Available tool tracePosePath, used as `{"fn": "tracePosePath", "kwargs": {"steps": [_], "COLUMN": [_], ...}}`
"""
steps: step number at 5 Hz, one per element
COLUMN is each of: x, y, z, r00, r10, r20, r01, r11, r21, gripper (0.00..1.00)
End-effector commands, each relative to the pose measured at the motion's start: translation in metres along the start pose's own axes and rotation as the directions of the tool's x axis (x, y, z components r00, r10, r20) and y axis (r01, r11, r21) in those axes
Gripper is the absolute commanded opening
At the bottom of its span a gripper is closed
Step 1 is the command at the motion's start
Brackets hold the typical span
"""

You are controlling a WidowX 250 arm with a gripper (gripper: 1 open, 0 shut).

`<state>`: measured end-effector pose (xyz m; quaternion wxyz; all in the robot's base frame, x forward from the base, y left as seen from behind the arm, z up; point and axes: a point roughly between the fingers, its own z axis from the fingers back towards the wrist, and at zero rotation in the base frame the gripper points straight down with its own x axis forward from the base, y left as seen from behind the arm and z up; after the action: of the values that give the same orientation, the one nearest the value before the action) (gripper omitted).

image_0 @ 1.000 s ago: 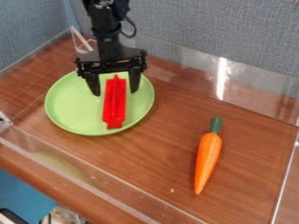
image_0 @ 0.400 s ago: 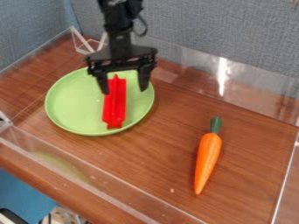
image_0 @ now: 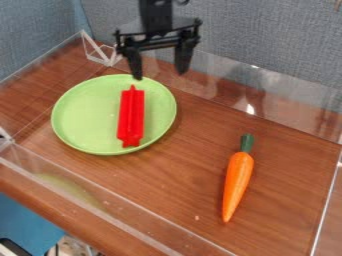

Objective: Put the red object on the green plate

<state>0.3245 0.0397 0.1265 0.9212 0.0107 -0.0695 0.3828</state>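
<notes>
Gripper [image_0: 158, 62] spread wide, holding nothing, fingers pointing down, hanging above the far edge of the plate [image_0: 80, 120] and clear of it. Black arm rising out of the top of the view. Red bar [image_0: 130, 115] flat on the plate, a little right of centre, long axis running near to far, both ends inside the rim. Plate round, lime green, on the left part of the wooden table [image_0: 187, 150]. Carrot [image_0: 237, 184] well apart to the right, orange with green top pointing away, lying on the wood near the front right. Clear wall [image_0: 267, 90] around the table, blue-grey backdrop behind. Small clear white-edged bracket [image_0: 91, 45] at the back left, past the plate.
</notes>
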Motion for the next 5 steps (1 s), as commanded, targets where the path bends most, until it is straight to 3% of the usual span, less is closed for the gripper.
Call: {"fn": "tracePosePath", "kwargs": {"steps": [1,2,4,5], "x": [0.006,0.009,0.027,0.024], "y": [-0.009,-0.001,0.002,-0.013], "z": [0.023,0.022,0.016,0.009], "r00": [0.993,0.979,0.995,0.995], "r10": [0.096,0.192,0.068,0.075], "r20": [0.066,0.073,0.066,0.063], "r01": [-0.093,-0.19,-0.066,-0.073], "r11": [0.995,0.981,0.997,0.997], "r21": [-0.046,-0.032,-0.035,-0.032], "gripper": [1.0,1.0,1.0,1.0]}}
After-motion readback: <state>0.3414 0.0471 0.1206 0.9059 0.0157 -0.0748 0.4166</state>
